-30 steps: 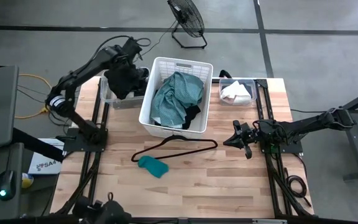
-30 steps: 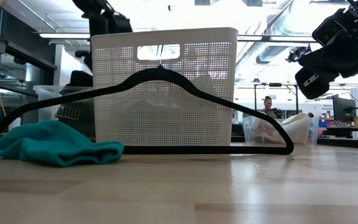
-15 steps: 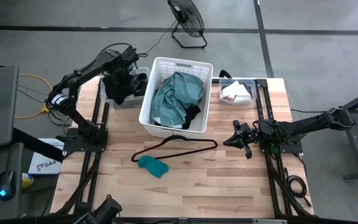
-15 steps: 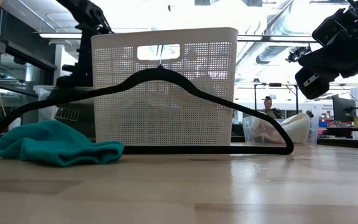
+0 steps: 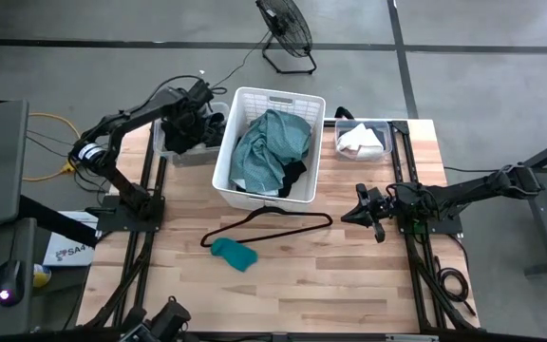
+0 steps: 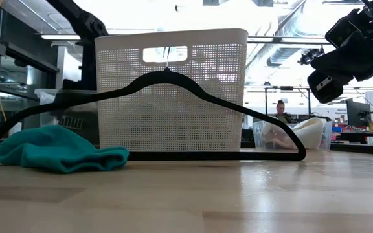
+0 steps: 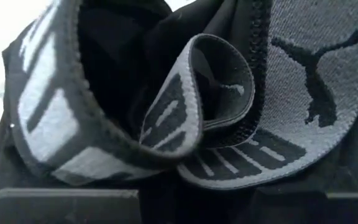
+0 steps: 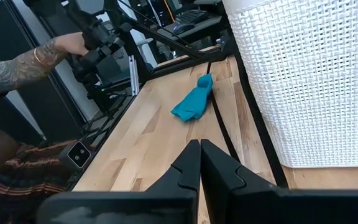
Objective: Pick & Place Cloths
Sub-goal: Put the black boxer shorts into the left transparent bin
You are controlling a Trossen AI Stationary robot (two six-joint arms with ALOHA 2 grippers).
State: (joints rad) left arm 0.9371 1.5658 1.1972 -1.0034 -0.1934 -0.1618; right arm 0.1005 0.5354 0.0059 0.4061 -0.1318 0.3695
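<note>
High view: the left gripper (image 5: 190, 128) sits over the clear bin (image 5: 164, 152) left of the white basket (image 5: 238, 104), closed narrowly on a black garment (image 5: 183, 138). The right gripper (image 5: 361, 211), pinched shut and empty, waits right of the basket. A small teal cloth (image 5: 233, 253) lies in front of the basket, beside the hanger (image 5: 283, 228).

Left wrist view: the black garment's grey waistband (image 7: 210, 106) fills the frame; the fingers are hidden.

Right wrist view: closed fingertips (image 8: 199, 163) point toward the teal cloth.
</note>
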